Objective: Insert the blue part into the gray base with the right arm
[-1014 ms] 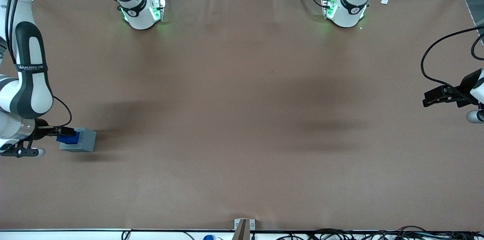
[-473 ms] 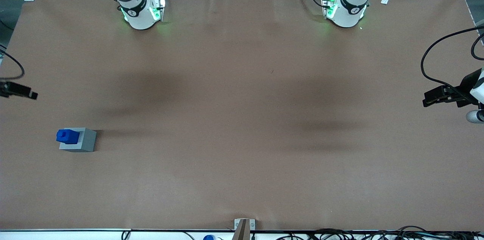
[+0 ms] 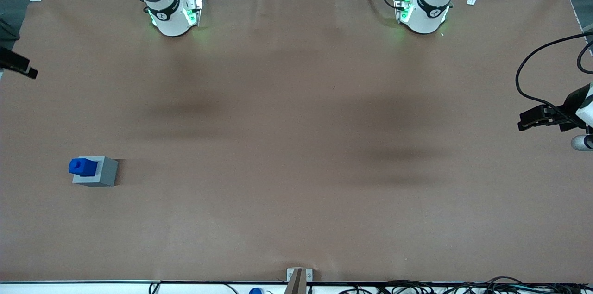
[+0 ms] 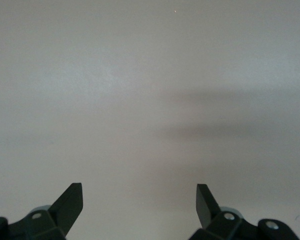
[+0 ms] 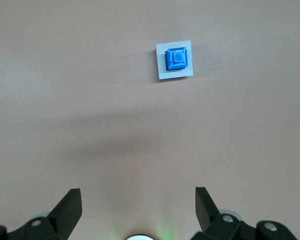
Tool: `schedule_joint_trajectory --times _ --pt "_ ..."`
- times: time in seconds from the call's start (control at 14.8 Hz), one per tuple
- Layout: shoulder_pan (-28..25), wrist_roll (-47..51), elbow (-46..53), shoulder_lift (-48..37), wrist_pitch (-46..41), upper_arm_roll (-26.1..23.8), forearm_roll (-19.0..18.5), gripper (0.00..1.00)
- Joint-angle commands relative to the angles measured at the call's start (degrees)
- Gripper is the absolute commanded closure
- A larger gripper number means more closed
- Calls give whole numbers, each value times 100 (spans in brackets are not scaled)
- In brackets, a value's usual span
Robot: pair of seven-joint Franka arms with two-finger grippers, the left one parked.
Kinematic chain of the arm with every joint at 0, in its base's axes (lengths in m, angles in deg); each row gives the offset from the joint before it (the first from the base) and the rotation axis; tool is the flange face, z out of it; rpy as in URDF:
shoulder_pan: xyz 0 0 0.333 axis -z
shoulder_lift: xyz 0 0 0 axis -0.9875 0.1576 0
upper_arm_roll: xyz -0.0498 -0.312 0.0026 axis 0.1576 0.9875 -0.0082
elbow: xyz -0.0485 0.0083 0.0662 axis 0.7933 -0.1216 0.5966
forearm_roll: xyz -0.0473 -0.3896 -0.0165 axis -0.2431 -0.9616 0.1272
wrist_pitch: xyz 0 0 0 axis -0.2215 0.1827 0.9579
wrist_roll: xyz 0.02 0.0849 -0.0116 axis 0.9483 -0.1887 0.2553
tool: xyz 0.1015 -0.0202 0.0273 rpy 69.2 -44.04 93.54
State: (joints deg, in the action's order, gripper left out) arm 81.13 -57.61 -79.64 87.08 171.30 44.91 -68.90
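Observation:
The blue part [image 3: 83, 167] sits in the top of the gray base [image 3: 105, 174], with its square stud up, toward the working arm's end of the table. From above, the right wrist view shows the blue part [image 5: 177, 59] seated in the gray base [image 5: 161, 74], whose rim shows on all four sides. My right gripper [image 3: 27, 71] hangs at that same end, farther from the front camera than the base and well apart from it. In the wrist view the gripper [image 5: 137, 192] is open, high above bare table, with nothing between its fingers.
Two white arm bases [image 3: 173, 14] [image 3: 424, 9] with green lights stand at the table's back edge. A small white scrap [image 3: 471, 0] lies near the back corner. A metal bracket [image 3: 299, 278] and cables line the front edge.
One second ago the gripper was at the blue part on the base. It has since let go, risen and drawn away from the front camera. The blue part stays in the base.

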Motion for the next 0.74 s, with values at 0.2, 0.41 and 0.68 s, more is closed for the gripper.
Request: schedule_joint_trajectory --times 0.2,0.41,0.68 --pt "-309 163 -902 -888 247 -55 -101 0" --pt "-441 163 -895 -915 239 -55 -92 0" --pt "-450 145 -780 -897 203 -37 57 0"
